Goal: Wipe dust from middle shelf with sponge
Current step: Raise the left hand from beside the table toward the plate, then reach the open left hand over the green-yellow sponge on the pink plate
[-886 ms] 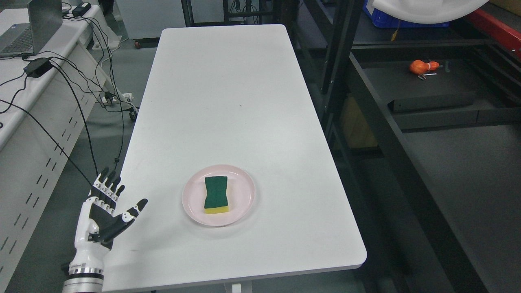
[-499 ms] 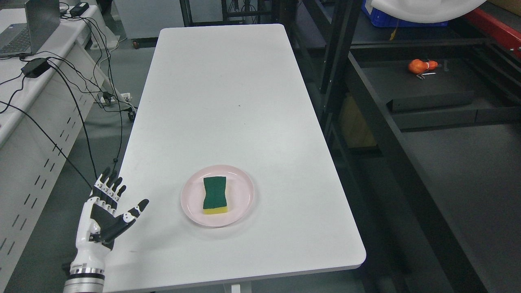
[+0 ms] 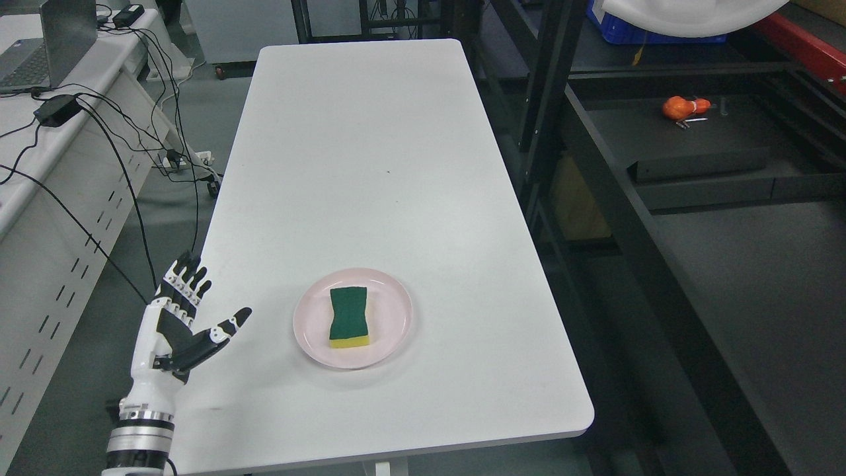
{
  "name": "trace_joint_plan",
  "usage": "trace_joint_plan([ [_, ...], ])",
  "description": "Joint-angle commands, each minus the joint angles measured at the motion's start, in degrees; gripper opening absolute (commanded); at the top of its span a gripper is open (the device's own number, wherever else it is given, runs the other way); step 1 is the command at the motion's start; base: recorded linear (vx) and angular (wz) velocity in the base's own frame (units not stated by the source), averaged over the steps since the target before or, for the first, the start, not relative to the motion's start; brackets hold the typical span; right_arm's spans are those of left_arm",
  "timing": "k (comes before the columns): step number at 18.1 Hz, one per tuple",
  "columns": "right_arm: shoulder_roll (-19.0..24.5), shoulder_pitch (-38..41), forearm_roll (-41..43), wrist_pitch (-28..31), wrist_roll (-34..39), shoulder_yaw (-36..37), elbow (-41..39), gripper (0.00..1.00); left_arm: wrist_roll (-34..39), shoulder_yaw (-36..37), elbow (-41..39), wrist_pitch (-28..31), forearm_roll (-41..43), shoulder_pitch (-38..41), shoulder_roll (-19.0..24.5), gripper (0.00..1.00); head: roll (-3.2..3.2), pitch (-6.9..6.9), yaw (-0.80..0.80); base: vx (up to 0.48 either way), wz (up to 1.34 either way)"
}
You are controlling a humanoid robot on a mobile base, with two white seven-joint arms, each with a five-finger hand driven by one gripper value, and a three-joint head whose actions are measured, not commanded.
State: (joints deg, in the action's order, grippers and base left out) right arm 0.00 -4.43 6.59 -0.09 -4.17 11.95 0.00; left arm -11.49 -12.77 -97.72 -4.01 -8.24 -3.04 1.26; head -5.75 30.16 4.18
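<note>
Move the left hand [image 3: 173, 330] (fingers spread, empty) right to the sponge [image 3: 349, 317] lying green side up on the pink plate [image 3: 390, 330]; grip its long sides.

- The white-and-black robotic left hand [image 3: 173, 330] shows whole, but its silver-ringed forearm is cut off by the bottom edge.
- The grey open laptop [image 3: 41, 46] at the upper left is cropped by the left and top edges.
- The white rounded object [image 3: 687, 16] at the top right is cut by the top edge.
- The small orange object [image 3: 681, 107] on the dark metal shelf [image 3: 714, 142] is too small to identify.
- The blue plastic crate [image 3: 651, 33] is mostly hidden behind that white object.
</note>
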Motion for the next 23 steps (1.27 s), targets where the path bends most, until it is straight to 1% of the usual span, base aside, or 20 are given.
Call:
trace_joint_plan([
  [1,-1.0,0.0,0.0,4.1,0.0,0.0,-1.0,1.00,-5.7,0.3,4.6,-3.4,15.9,-8.4,7.4,0.99,0.00,0.00,0.00,0.000,0.00],
  [2,-1.0,0.0,0.0,4.1,0.0,0.0,-1.0,1.00,-7.7,1.5,4.6,-6.0,21.3,-9.9,9.6,0.99,0.00,0.00,0.00,0.000,0.00],
  [4,-1.0,0.0,0.0,4.1,-0.1,0.0,-1.0,1.00,-11.1,5.2,4.6,-10.6,29.4,-11.4,12.5,0.99,0.00,0.00,0.00,0.000,0.00],
  [5,-1.0,0.0,0.0,4.1,0.0,0.0,-1.0,1.00,-12.2,6.6,4.3,-14.1,34.6,-11.8,14.4,0.99,0.00,0.00,0.00,0.000,0.00],
  [8,-1.0,0.0,0.0,4.1,0.0,0.0,-1.0,1.00,-12.7,7.8,4.4,-23.8,47.9,-13.3,19.5,0.99,0.00,0.00,0.00,0.000,0.00],
  [10,-1.0,0.0,0.0,4.1,0.0,0.0,-1.0,1.00,-12.9,7.9,4.6,-28.3,54.7,-14.8,22.7,0.99,0.00,0.00,0.00,0.000,0.00],
  [11,-1.0,0.0,0.0,4.1,0.0,0.0,-1.0,1.00,-15.7,8.0,5.4,-30.9,58.8,-15.9,24.6,0.99,0.00,0.00,0.00,0.000,0.00],
  [13,-1.0,0.0,0.0,4.1,0.0,0.0,-1.0,1.00,-19.5,8.5,7.5,-36.0,63.9,-17.6,24.7,0.98,0.00,0.00,0.00,0.000,0.00],
  [14,-1.0,0.0,0.0,4.1,0.0,0.0,-1.0,1.00,-19.6,8.9,9.4,-38.2,66.5,-18.6,24.6,0.98,0.00,0.00,0.00,0.000,0.00],
  [15,-1.0,0.0,0.0,4.1,0.0,0.0,-1.0,1.00,-19.6,9.3,10.8,-39.1,68.5,-19.8,24.7,0.98,0.00,0.00,0.00,0.000,0.00],
  [18,-1.0,0.0,0.0,4.1,0.0,0.0,-1.0,1.00,-19.6,11.2,15.3,-39.5,72.1,-25.2,24.6,0.97,0.00,0.00,0.00,0.000,0.00],
  [21,-1.0,0.0,0.0,4.1,0.0,0.0,-1.0,1.00,-19.7,15.6,20.1,-39.4,73.2,-33.1,24.4,0.96,0.00,0.00,0.00,0.000,0.00],
  [23,-1.0,0.0,0.0,4.1,0.0,0.0,-1.0,1.00,-19.7,18.3,22.2,-39.4,73.6,-35.9,23.9,0.95,0.00,0.00,0.00,0.000,0.00],
])
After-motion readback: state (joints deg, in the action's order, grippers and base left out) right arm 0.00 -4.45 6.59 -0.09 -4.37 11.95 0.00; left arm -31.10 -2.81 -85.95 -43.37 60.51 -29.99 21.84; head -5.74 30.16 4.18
